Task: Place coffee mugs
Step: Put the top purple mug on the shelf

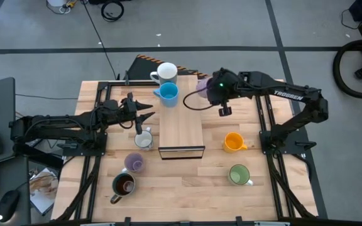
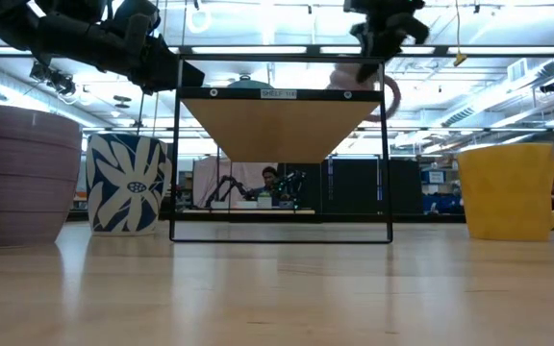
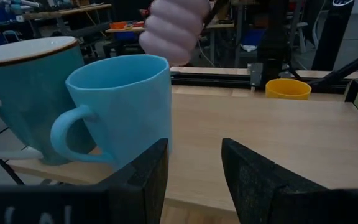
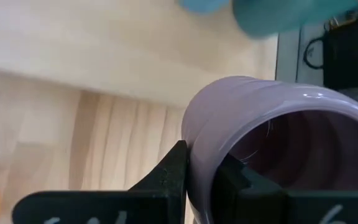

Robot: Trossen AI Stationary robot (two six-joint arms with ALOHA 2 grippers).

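Above table [image 1: 187,188], right fingers [image 4: 194,174] pinch lilac mug [image 4: 272,143] (raised).

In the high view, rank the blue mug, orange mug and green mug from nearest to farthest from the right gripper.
Measured from the right gripper, which grips a lilac mug:
1. Blue mug, beside it on the shelf.
2. Orange mug, on the table's right side.
3. Green mug, past the orange one.

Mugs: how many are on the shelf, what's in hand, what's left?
Done: white mug and blue mug on the shelf. In hand: right gripper shut on lilac mug above it. Left: orange mug, green mug and three by the open left gripper.
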